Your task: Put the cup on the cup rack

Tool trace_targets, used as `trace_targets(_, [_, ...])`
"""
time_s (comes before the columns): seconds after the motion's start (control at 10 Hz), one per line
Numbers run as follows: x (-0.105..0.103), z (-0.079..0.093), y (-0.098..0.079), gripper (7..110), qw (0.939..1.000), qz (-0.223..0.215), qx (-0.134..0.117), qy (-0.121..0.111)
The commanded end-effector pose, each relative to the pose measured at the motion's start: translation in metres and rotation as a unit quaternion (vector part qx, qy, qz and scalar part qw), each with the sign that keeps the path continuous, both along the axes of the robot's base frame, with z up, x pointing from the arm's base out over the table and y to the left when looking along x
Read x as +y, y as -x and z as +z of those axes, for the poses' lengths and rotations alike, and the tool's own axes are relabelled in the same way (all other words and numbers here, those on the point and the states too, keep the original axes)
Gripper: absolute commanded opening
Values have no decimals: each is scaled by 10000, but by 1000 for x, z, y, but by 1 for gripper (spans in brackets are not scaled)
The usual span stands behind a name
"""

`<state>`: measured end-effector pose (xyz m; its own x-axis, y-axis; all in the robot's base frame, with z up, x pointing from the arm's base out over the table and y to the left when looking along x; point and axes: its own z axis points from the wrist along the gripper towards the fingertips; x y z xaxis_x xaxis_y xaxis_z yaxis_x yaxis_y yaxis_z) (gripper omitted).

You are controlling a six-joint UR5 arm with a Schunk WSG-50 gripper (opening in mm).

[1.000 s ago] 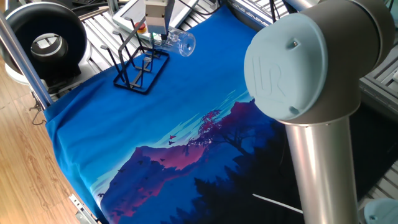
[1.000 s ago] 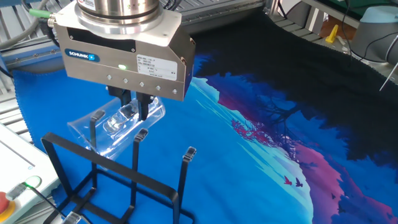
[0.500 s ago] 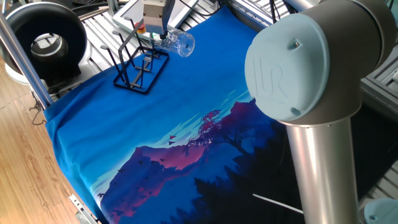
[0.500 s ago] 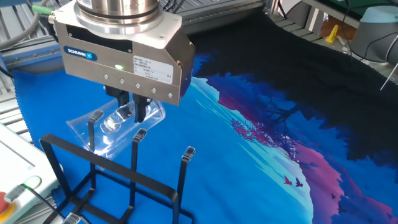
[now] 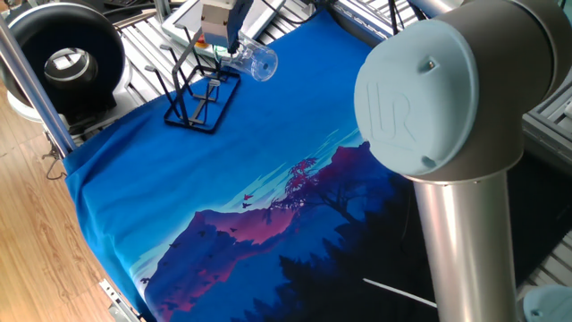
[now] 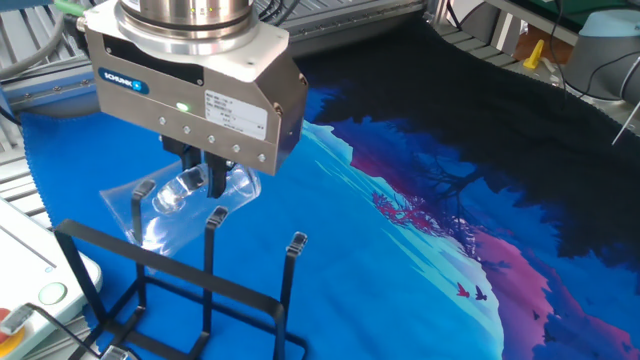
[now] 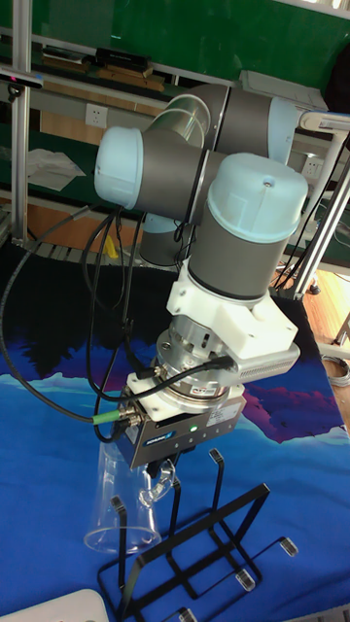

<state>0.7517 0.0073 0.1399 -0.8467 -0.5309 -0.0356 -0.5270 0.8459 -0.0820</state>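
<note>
Pincer (image 6: 200,180) is clamped on the cup (image 6: 175,205), fingers (image 6: 215,180) pinching the clear loop handle. Cup is held off the desk (image 6: 400,260), tilted on its side, open mouth pointing down and away from the pincer in the tall view (image 7: 122,505). In one fixed view the cup (image 5: 259,63) sticks out sideways from under the pincer (image 5: 223,43), just beside the rack (image 5: 201,94).

Rack (image 6: 180,290) stands upright on the blue cloth at the desk's corner, base frame flat, prongs vertical. In the other fixed view, the cup sits at the height of the prong tips, one tip overlapping the glass; cannot tell whether it is touching or just in front. In the tall view the rack (image 7: 190,559) is below and in front of the pincer (image 7: 160,471), with the cup mouth low beside one prong.

Cloth (image 5: 223,197) has a blue-to-purple mountain print and covers most of the desk. Green LED lit on the pincer body. Black round fan-like unit (image 5: 63,58) sits off the desk edge, well apart from the rack.
</note>
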Motion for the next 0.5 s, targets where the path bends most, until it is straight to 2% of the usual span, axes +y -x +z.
trace_targets(0.0, [0, 1, -4, 7, 9999, -126, -82, -33])
trace_targets(0.4, [-5, 1, 6, 7, 9999, 84, 115, 85])
